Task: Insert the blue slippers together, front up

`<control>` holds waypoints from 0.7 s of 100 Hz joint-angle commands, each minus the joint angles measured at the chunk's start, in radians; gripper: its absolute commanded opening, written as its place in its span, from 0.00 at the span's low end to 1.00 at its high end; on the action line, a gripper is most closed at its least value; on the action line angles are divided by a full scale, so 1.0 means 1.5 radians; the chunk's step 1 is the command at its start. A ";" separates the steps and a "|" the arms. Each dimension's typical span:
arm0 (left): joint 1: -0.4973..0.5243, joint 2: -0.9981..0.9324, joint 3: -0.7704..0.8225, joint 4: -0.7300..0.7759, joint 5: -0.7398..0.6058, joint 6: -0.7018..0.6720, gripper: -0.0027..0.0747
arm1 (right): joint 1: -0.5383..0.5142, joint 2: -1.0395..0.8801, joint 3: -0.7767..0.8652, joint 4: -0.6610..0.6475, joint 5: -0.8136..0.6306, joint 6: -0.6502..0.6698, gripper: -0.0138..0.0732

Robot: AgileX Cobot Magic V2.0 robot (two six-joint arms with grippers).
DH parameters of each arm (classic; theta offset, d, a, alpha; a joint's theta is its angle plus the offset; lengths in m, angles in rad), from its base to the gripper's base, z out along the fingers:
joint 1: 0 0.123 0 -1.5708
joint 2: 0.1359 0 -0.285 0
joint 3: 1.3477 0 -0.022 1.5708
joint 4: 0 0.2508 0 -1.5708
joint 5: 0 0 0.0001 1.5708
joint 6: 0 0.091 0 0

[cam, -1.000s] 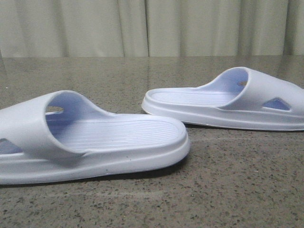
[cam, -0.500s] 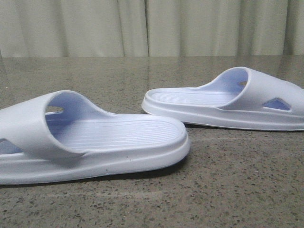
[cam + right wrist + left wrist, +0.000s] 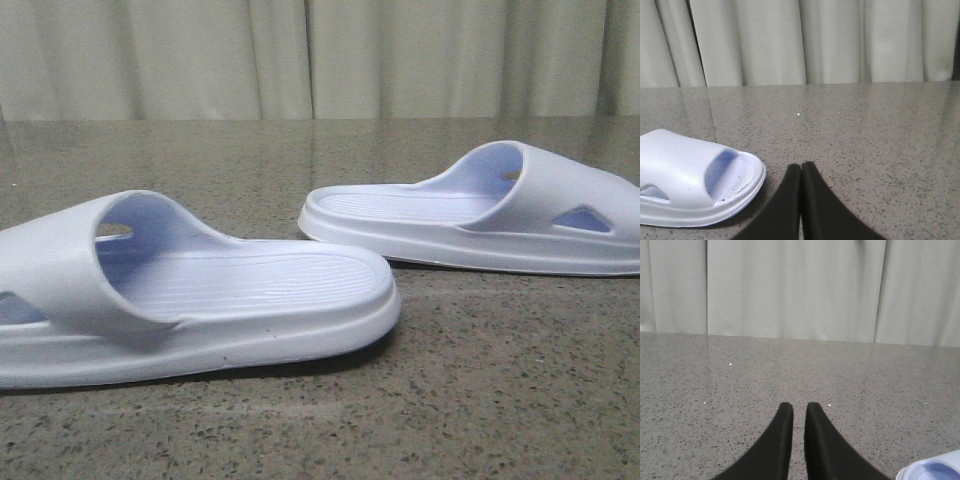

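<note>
Two pale blue-white slippers lie sole-down on the grey speckled table (image 3: pixel 500 380). The near one (image 3: pixel 200 290) is at the front left, its strap toward the left edge. The far one (image 3: pixel 480 215) is at the right, its strap toward the right. Neither gripper shows in the front view. My left gripper (image 3: pixel 799 407) is empty and all but shut, with a thin gap between its black fingers; a slipper's edge (image 3: pixel 935 471) shows beside it. My right gripper (image 3: pixel 801 166) is shut and empty, with a slipper (image 3: pixel 685 175) lying close beside it, not touching.
Pale curtains (image 3: pixel 320 55) hang behind the table's far edge. Bare table surface (image 3: pixel 790 370) stretches ahead of both grippers.
</note>
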 commanded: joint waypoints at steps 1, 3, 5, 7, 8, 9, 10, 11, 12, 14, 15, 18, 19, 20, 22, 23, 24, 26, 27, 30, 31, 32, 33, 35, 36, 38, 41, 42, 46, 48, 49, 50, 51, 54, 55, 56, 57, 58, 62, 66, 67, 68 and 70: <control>0.002 -0.018 0.006 -0.024 -0.056 -0.006 0.05 | -0.003 -0.013 0.006 0.002 -0.055 -0.002 0.04; 0.002 -0.018 0.006 -0.034 -0.056 -0.006 0.05 | -0.003 -0.013 0.002 0.004 -0.052 -0.002 0.04; 0.002 -0.018 0.006 -0.047 -0.056 -0.006 0.05 | -0.003 -0.013 -0.002 0.005 -0.049 -0.002 0.04; 0.002 -0.018 0.005 -0.064 -0.056 -0.006 0.05 | -0.003 -0.013 -0.006 0.007 -0.044 -0.002 0.04; 0.002 -0.018 0.005 -0.070 -0.056 -0.006 0.05 | -0.003 -0.013 -0.008 0.009 -0.041 -0.002 0.04; 0.002 -0.018 0.005 -0.077 -0.056 -0.006 0.05 | -0.003 -0.013 -0.012 0.011 -0.035 -0.002 0.04; 0.002 -0.018 0.004 -0.090 -0.056 -0.006 0.05 | -0.003 -0.013 -0.014 0.012 -0.035 -0.002 0.04; 0.002 -0.018 0.002 -0.097 -0.056 -0.006 0.05 | -0.003 -0.013 -0.017 0.015 -0.030 -0.002 0.04; 0.002 -0.018 0.001 -0.111 -0.056 -0.006 0.05 | -0.003 -0.013 -0.022 0.017 -0.026 -0.002 0.04; 0.002 -0.018 -0.003 -0.132 -0.054 -0.006 0.05 | -0.003 -0.013 -0.031 0.022 -0.013 -0.002 0.04; 0.002 -0.018 -0.004 -0.139 -0.054 -0.006 0.05 | -0.003 -0.013 -0.034 0.024 -0.004 -0.002 0.04; 0.002 -0.018 -0.012 -0.163 -0.046 -0.006 0.05 | -0.003 -0.013 -0.048 0.035 0.014 -0.002 0.04; 0.002 -0.018 -0.017 -0.173 -0.044 -0.006 0.05 | -0.003 -0.013 -0.055 0.035 0.019 -0.002 0.04; 0.002 -0.018 -0.019 -0.178 -0.040 -0.006 0.05 | -0.003 -0.013 -0.058 0.035 0.029 -0.002 0.04; 0.002 -0.018 -0.030 -0.186 -0.029 -0.006 0.05 | -0.003 -0.013 -0.070 0.035 0.045 -0.002 0.04; 0.002 -0.018 -0.033 -0.188 -0.021 -0.006 0.05 | -0.003 -0.013 -0.078 0.035 0.050 -0.002 0.04; 0.002 -0.018 -0.042 -0.191 -0.012 -0.006 0.05 | -0.003 -0.013 -0.082 0.035 0.056 -0.002 0.04; 0.002 -0.018 -0.055 -0.193 0.006 -0.006 0.05 | -0.003 -0.013 -0.095 0.035 0.073 -0.002 0.04; 0.002 -0.018 -0.060 -0.193 0.013 -0.006 0.05 | -0.003 -0.013 -0.100 0.035 0.085 -0.002 0.04; 0.002 -0.014 -0.081 -0.196 0.049 -0.006 0.05 | -0.003 -0.013 -0.124 0.035 0.110 -0.002 0.04; 0.002 -0.013 -0.092 -0.200 0.056 -0.007 0.05 | -0.003 -0.012 -0.129 0.035 0.117 -0.002 0.04; 0.002 -0.011 -0.098 -0.202 0.070 -0.007 0.05 | -0.003 -0.011 -0.134 0.035 0.129 -0.002 0.04; 0.002 -0.008 -0.109 -0.208 0.077 -0.007 0.05 | -0.003 -0.009 -0.144 0.035 0.136 -0.002 0.04; 0.002 -0.002 -0.126 -0.216 0.096 -0.007 0.05 | -0.003 -0.007 -0.159 0.035 0.153 -0.002 0.04; 0.002 0.001 -0.132 -0.219 0.103 -0.007 0.05 | -0.003 -0.006 -0.165 0.035 0.165 -0.002 0.04; 0.002 0.008 -0.150 -0.229 0.121 -0.009 0.05 | -0.003 -0.002 -0.180 0.035 0.177 -0.002 0.04; 0.002 0.021 -0.174 -0.238 0.144 -0.015 0.05 | -0.003 0.004 -0.201 0.039 0.206 -0.002 0.04; 0.002 0.028 -0.186 -0.239 0.154 -0.020 0.05 | -0.003 0.006 -0.212 0.039 0.211 -0.002 0.04; 0.002 0.048 -0.215 -0.239 0.183 -0.040 0.05 | -0.003 0.020 -0.239 0.040 0.242 0.001 0.05; 0.002 0.063 -0.232 -0.237 0.192 -0.045 0.05 | -0.003 0.028 -0.255 0.040 0.257 0.008 0.06; 0.002 0.072 -0.244 -0.237 0.200 -0.049 0.05 | -0.003 0.031 -0.266 0.040 0.262 0.011 0.06; 0.002 0.077 -0.249 -0.236 0.205 -0.050 0.05 | -0.003 0.038 -0.271 0.040 0.270 0.018 0.07; 0.002 0.088 -0.255 -0.236 0.213 -0.052 0.05 | -0.003 0.041 -0.282 0.040 0.274 0.022 0.07; 0.002 0.109 -0.282 -0.231 0.232 -0.054 0.05 | -0.003 0.055 -0.303 0.040 0.291 0.033 0.07; 0.002 0.115 -0.287 -0.230 0.237 -0.054 0.05 | -0.003 0.062 -0.308 0.040 0.298 0.036 0.07; 0.002 0.126 -0.298 -0.228 0.246 -0.054 0.05 | -0.003 0.066 -0.318 0.040 0.302 0.038 0.07; 0.002 0.131 -0.303 -0.228 0.251 -0.054 0.05 | -0.003 0.074 -0.323 0.040 0.309 0.039 0.07; 0.002 0.142 -0.308 -0.226 0.261 -0.054 0.05 | -0.003 0.078 -0.333 0.040 0.312 0.039 0.07; 0.002 0.168 -0.336 -0.225 0.284 -0.054 0.05 | -0.003 0.101 -0.356 0.041 0.333 0.040 0.07; 0.002 0.197 -0.361 -0.225 0.308 -0.054 0.05 | -0.003 0.124 -0.380 0.043 0.347 0.040 0.07; 0.002 0.201 -0.364 -0.225 0.315 -0.054 0.05 | -0.003 0.128 -0.384 0.044 0.352 0.040 0.07; 0.002 0.210 -0.371 -0.225 0.317 -0.054 0.05 | -0.003 0.131 -0.391 0.046 0.355 0.040 0.07; 0.002 0.222 -0.380 -0.225 0.324 -0.054 0.05 | -0.003 0.141 -0.400 0.050 0.362 0.040 0.07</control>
